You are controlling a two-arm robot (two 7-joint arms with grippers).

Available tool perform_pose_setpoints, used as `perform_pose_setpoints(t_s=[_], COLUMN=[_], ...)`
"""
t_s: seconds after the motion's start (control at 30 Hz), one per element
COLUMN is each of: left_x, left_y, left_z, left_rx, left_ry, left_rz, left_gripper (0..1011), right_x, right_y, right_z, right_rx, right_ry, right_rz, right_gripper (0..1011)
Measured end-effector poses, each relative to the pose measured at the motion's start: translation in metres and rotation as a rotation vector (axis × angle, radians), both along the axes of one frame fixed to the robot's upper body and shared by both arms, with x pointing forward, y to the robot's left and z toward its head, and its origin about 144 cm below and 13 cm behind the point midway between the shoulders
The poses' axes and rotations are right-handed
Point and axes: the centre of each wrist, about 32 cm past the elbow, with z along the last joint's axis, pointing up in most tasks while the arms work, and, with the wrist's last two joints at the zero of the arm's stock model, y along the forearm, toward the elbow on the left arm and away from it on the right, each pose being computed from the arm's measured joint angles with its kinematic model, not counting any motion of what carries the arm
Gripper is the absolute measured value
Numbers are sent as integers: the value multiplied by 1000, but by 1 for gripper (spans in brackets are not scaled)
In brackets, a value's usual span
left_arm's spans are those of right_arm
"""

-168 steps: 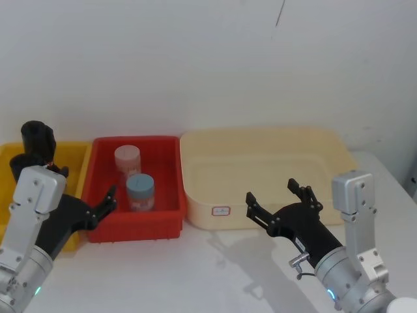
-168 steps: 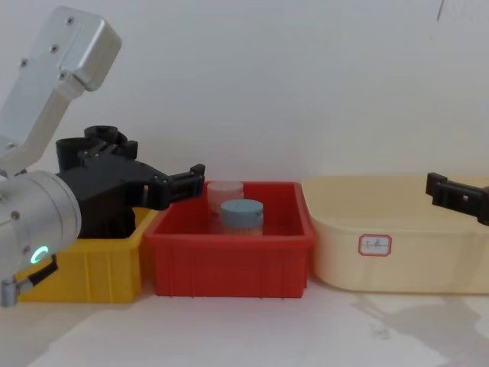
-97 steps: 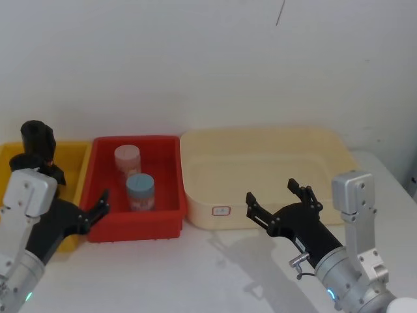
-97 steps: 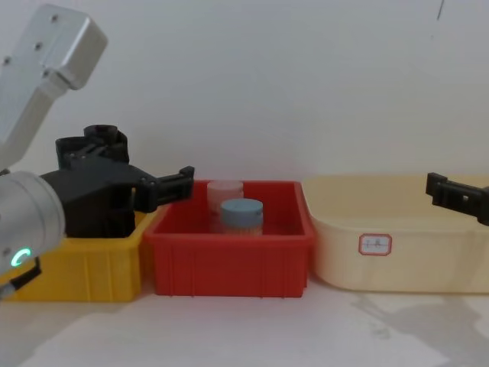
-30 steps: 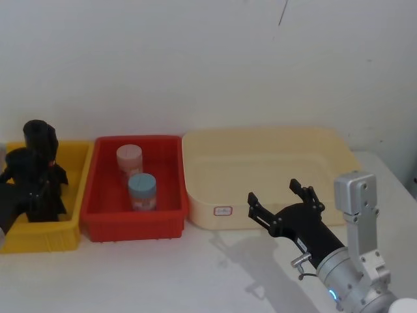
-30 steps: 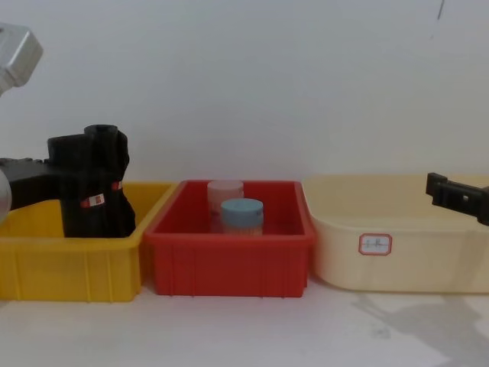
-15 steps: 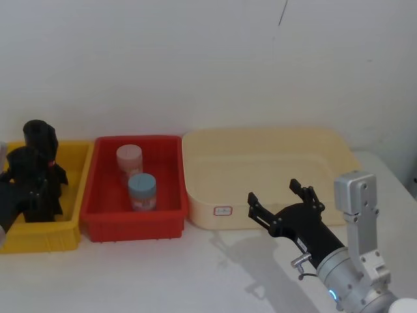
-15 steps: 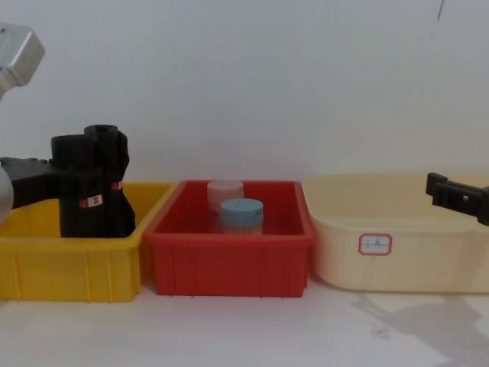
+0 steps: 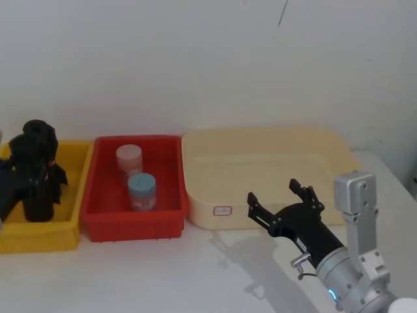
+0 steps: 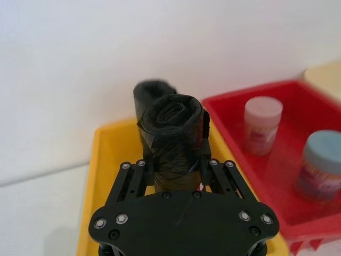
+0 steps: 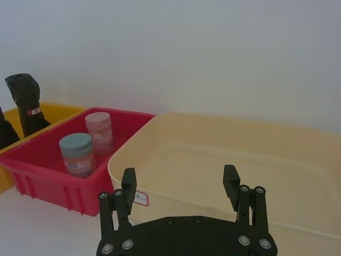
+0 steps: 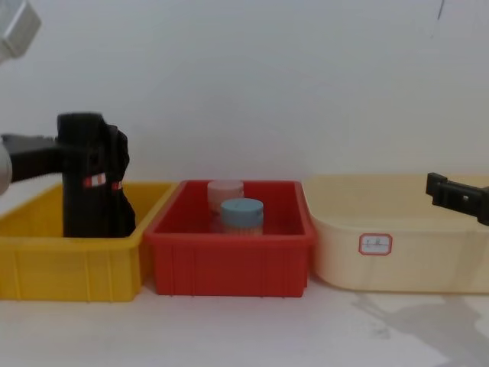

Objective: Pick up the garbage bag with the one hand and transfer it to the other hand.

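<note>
Item one: garbage bag (image 12: 82, 200), a black crinkled roll with a small red-and-white label at mid-length. It stands upright at the far left of the table. Its lower end is inside the yellow bin (image 12: 69, 264), hidden below the rim, so I cannot tell whether it rests on the bin floor.

Item two: left gripper (image 10: 175, 166), black, two long fingers, reaching in from the left edge. It is clamped on the garbage bag, one finger pressed to each side of the roll a little below its top.

Item three: second black roll (image 12: 121, 197), with a tiny red mark. It stands just behind and to the right of the held roll, touching it, in the same yellow bin.

Item four: red bin (image 12: 229, 264), just right of the yellow bin with their walls side by side. It holds two jars, a pink-lidded jar (image 9: 128, 158) farther back and a blue-lidded jar (image 9: 141, 189) nearer, close together and both upright.

Item five: cream tub (image 12: 412, 264), the largest container, just right of the red bin. A small white label (image 12: 374, 245) with a red border sits on its near wall.

Item six: right gripper (image 9: 272, 191), black, on a silver-grey arm with a blue light near its base. It hangs on the near side of the cream tub, over the right part of the white table (image 9: 163, 274). Its fingers are spread wide with nothing between them, and it is well apart from the garbage bag.
</note>
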Motion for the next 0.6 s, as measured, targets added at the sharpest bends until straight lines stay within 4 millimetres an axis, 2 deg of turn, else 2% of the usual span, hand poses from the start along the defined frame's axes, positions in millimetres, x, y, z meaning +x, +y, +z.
perform_pose_setpoints(t_s=[0.6], left_x=[2], left_y=[4], left_z=[66], left_rx=[-32], left_ry=[-124], left_rz=[-140], left_gripper=[378], right_x=[0], right_y=[0], right_z=[0], right_rx=[0], right_ry=[0], right_rz=[0], right_gripper=[999])
